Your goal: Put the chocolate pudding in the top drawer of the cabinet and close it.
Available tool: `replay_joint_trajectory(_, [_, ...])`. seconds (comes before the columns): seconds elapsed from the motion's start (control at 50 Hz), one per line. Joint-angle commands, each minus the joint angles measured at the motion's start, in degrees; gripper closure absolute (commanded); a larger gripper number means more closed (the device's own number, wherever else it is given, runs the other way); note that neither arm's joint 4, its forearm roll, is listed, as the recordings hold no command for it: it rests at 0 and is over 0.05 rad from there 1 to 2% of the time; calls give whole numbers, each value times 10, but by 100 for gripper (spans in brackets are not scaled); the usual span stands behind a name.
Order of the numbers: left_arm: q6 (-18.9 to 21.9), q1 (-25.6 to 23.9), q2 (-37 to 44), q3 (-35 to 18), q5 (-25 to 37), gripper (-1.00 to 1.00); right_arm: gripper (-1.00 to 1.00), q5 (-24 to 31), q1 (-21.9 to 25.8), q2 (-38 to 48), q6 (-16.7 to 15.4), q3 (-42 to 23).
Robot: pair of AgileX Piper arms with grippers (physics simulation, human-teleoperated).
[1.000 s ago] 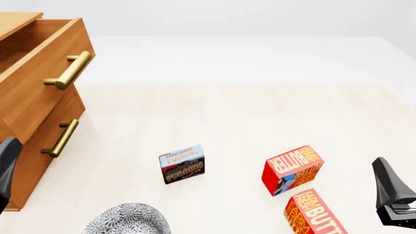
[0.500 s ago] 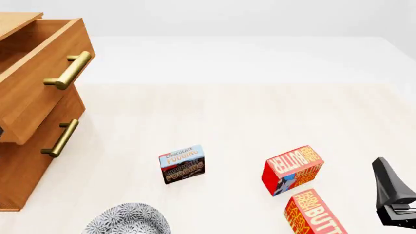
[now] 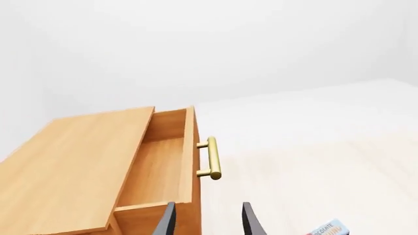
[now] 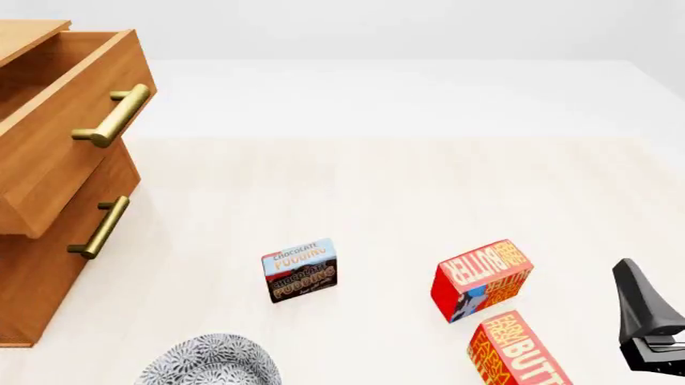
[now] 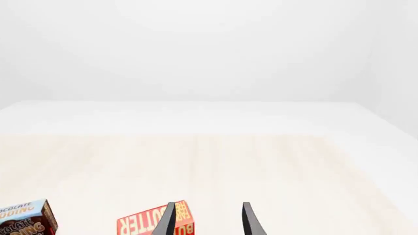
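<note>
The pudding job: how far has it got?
Done: the top drawer already stands pulled open. In hand: nothing; the left gripper and right gripper are open and empty. Left: the pudding sits on the table, so it must be picked up, dropped in, and the drawer shut.

We note the chocolate pudding (image 4: pixel 300 269), a small box, light blue above, dark brown below, standing upright on the tabletop toward its near edge, left of centre. The cabinet (image 4: pixel 43 273), light brown wood, sits at the tabletop's left edge. Its top drawer (image 4: pixel 66 128) is pulled out, interior bare wood from the left wrist view; the brass bar handle (image 4: pixel 111 116) faces the open tabletop.
</note>
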Motion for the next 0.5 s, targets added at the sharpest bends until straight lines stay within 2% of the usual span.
replay_joint_trajectory(0.02, [10,5,29,-45,14,-100,-100,0,0,0,0,0])
replay_joint_trajectory(0.5, [12,15,106,-101,14,-100,-100,0,0,0,0,0])
